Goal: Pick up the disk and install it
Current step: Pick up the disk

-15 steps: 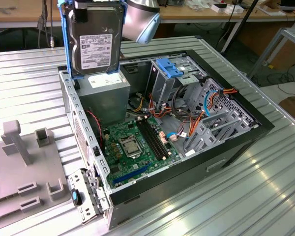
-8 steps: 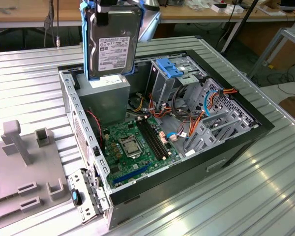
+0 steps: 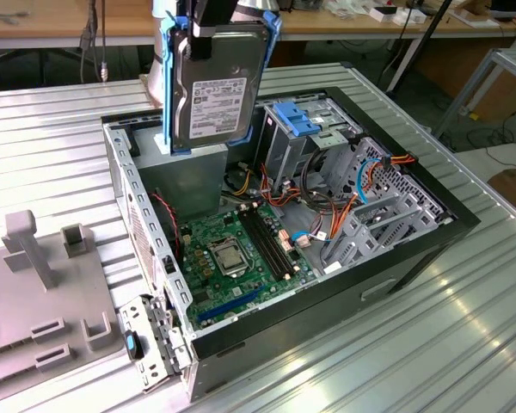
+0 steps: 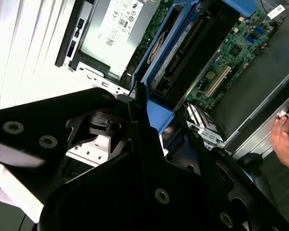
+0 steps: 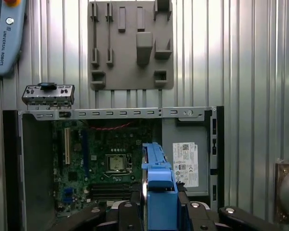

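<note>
Ribbed metal tabletop (image 3: 60,129) is being occupied by an open computer case (image 3: 327,303) and, at the exterior view's left, a grey fixture plate (image 3: 34,292). Above the case's far corner the disk (image 3: 215,95) is being held clear of everything below it, its upper end being pinched by the gripper (image 3: 210,30). In the first wrist view the fingers (image 5: 135,204) are being pressed against both sides of the disk's blue carrier frame (image 5: 159,187). The disk is being carried upright on edge, its long axis vertical and its labelled face turned toward the exterior camera. Directly beneath it a grey power-supply box (image 3: 189,181) is being housed in the case, alongside a green motherboard (image 3: 232,249), a metal drive cage with blue tabs (image 3: 305,129) and bundled cables (image 3: 327,206). In the second wrist view a person's hand (image 4: 284,134) is being kept at the case's edge.
</note>
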Robot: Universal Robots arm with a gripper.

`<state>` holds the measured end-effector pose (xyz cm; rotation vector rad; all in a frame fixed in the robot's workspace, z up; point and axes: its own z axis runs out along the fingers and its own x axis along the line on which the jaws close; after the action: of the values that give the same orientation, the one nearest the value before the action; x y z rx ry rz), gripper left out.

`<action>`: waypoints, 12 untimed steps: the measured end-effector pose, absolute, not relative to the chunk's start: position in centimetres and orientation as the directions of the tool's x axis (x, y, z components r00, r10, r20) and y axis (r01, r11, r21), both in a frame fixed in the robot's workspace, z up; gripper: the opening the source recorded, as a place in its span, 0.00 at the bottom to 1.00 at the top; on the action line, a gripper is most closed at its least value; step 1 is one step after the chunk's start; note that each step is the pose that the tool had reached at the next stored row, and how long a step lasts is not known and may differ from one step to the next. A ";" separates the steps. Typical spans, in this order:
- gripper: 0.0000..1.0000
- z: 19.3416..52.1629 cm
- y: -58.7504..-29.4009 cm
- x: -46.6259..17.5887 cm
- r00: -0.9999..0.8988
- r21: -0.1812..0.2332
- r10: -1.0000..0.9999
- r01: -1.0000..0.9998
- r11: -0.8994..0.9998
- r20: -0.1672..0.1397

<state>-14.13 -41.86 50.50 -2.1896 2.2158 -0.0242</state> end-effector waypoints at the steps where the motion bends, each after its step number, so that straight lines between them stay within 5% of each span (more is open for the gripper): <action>1: 0.37 50.5 -42.1 -14.0 -0.012 -0.030 -1.000 -0.999 0.012 -0.007; 12: 0.37 50.4 -44.4 -9.6 -0.012 -0.029 -1.000 -0.999 0.012 -0.003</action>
<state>-9.64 -44.36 50.36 -2.1918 2.2183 -0.0291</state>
